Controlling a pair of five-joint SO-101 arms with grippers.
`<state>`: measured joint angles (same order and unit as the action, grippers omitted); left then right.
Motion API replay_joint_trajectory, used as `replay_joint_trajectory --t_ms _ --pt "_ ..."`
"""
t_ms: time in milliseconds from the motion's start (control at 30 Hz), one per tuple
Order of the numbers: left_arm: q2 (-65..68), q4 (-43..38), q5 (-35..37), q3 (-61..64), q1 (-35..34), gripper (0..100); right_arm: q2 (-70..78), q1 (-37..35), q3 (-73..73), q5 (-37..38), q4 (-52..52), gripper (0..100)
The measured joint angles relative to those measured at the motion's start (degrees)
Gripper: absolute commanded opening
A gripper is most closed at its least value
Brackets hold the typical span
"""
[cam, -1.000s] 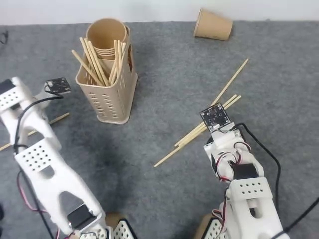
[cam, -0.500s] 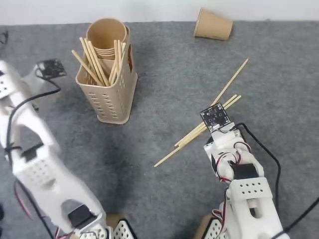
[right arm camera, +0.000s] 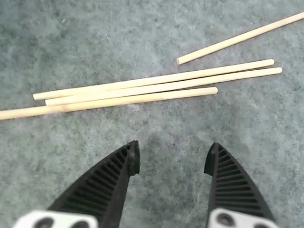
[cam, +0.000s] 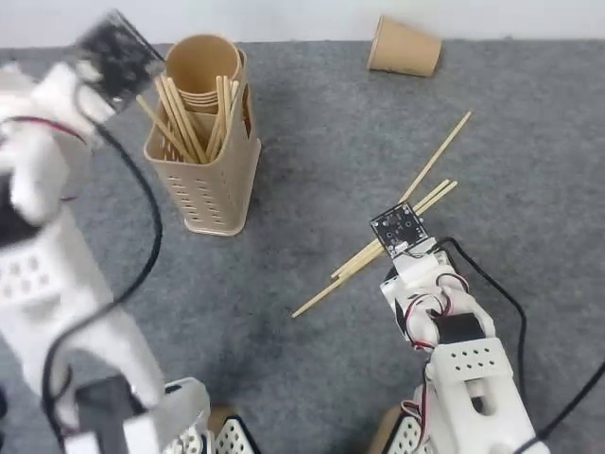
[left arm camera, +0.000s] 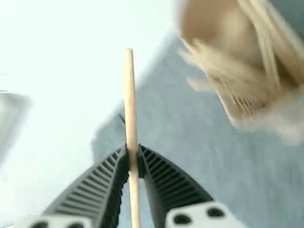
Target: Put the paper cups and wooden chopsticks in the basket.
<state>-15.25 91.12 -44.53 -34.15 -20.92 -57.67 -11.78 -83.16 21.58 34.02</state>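
Grey felt-covered tabletop (cam: 312, 142) seen from above, with two white robot arms at the near edge. Toward the far left, an upright beige slotted plastic basket (cam: 203, 180), already holding a stack of brown paper cups (cam: 201, 61) and a fan of pale wooden chopsticks (cam: 180, 113) leaning out of its top. At the far edge, well apart from the basket, a tipped-over brown paper cup (cam: 405, 47) lying on its side. Between that cup and the right arm (cam: 444, 331), a loose bundle of wooden chopsticks (cam: 350, 267) flat on the felt, with a single long stick (cam: 437, 156) angled away toward the far right. Left arm (cam: 47, 142) high beside the basket. Left hand (left arm camera: 132, 151) pinched narrow on a single round wooden chopstick (left arm camera: 129, 95), gripped between black ribbed fingers (left arm camera: 97, 187), with the basket blurred beyond. Right hand (right arm camera: 172, 154) spread wide and empty above the felt, near three chopsticks (right arm camera: 142, 90) lying side by side and a fourth chopstick (right arm camera: 242, 38) just past them.
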Motion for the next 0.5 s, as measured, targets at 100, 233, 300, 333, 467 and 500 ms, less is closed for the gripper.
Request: replay_joint_trajectory --t_ms 100,233,300,333,467,500 --pt "-3.5 -4.7 16.4 0.0 2.5 1 0.0 0.0 0.0 0.0 0.0 23.0" --pt "-4.8 -10.4 41.6 1.8 4.8 1 0.0 0.0 0.0 -0.1 0.0 23.0" --pt "-5.2 -13.8 51.8 5.0 6.7 1 0.0 0.0 0.0 -0.1 0.0 23.0" --pt "-5.2 -15.8 55.9 7.1 7.8 1 0.0 0.0 0.0 -0.1 0.0 23.0" --pt "-5.2 -27.3 60.7 16.6 12.9 1 0.0 0.0 0.0 -0.1 0.0 23.0" --pt "-5.2 -30.4 61.0 19.0 13.8 1 0.0 0.0 0.0 -0.1 0.0 23.0"
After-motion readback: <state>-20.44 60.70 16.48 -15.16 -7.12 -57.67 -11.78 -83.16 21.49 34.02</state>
